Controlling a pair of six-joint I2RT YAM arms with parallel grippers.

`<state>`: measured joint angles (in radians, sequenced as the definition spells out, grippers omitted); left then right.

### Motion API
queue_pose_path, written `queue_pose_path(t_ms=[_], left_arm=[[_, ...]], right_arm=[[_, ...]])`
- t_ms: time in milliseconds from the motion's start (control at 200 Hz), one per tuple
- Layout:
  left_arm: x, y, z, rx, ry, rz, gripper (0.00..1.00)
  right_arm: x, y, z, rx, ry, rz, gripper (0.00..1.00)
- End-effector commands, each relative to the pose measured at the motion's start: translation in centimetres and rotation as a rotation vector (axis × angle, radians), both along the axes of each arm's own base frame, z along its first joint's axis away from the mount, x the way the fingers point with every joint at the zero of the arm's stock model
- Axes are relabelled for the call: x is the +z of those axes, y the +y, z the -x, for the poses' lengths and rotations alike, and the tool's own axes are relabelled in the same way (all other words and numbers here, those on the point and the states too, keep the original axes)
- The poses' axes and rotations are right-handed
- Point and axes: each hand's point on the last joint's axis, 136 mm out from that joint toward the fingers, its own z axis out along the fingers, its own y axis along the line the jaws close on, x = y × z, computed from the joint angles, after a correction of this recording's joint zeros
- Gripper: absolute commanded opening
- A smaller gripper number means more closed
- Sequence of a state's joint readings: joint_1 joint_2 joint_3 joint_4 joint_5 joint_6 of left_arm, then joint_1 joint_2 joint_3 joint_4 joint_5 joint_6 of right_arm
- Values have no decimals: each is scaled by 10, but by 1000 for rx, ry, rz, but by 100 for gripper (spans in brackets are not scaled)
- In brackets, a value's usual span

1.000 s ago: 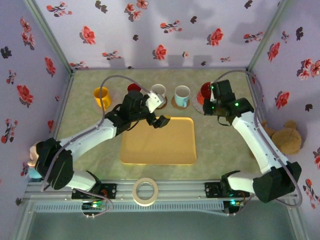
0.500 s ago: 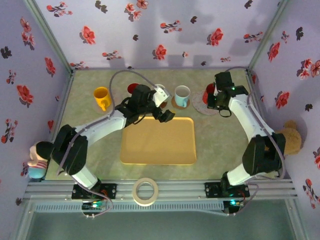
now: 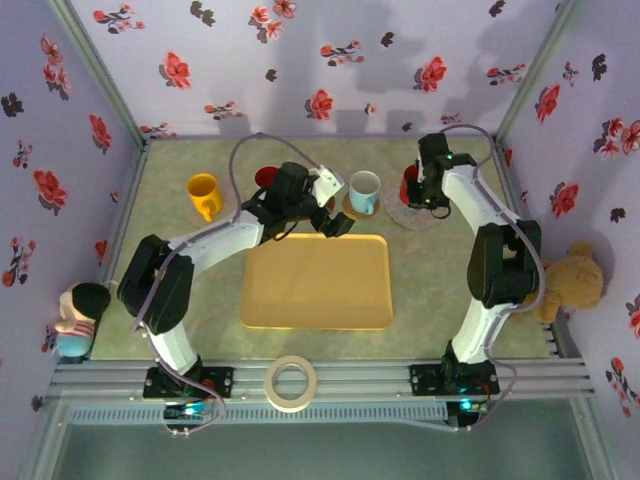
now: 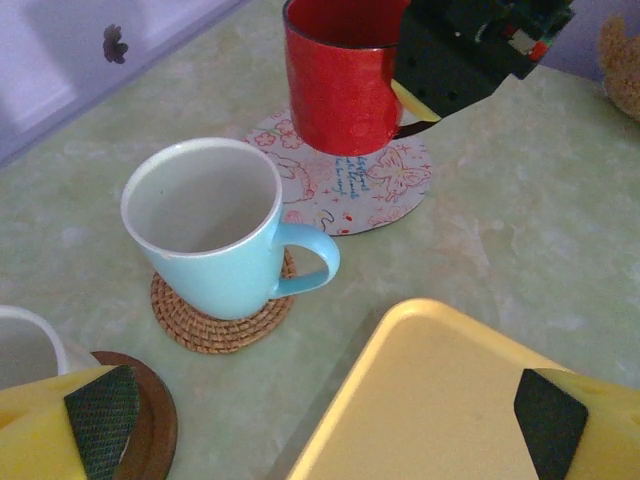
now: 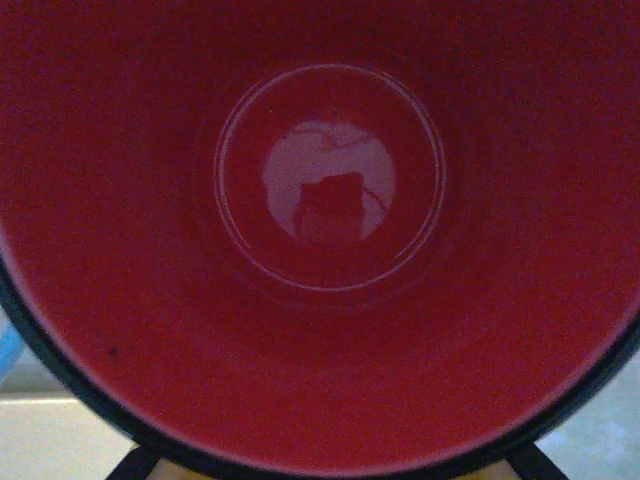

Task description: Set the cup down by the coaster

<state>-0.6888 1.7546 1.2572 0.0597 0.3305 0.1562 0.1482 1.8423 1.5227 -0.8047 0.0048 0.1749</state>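
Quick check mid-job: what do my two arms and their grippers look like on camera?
Both arms, left arm and right arm, have white links and black joints, each trailed by a looping grey cable. The left gripper has yellow fingers with dark textured pads. Green lights glow at the bases.

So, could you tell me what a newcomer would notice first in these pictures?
The red cup at the far right, on or just above the floral coaster, draws the eye first. Beside it a pale blue mug sits on a woven coaster, and a big yellow tray fills the table's middle.
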Motion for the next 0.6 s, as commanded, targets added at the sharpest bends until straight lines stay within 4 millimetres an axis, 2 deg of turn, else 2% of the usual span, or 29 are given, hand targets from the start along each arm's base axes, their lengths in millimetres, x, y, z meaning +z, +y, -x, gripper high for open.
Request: queue_pose_path(t_ms=[0,170,595], left_arm=[[9,-7,-7,-19,-18,22,100],[3,-8,-9,-18,-6,15,100],[0,-8,-8,-20,1,12,100]], right_arm=[[9,-7,-23,6,-70,32,0],[-7,-9,-28,2,-51,46,0],[-28,-16,-40,-5,-31,98,0]])
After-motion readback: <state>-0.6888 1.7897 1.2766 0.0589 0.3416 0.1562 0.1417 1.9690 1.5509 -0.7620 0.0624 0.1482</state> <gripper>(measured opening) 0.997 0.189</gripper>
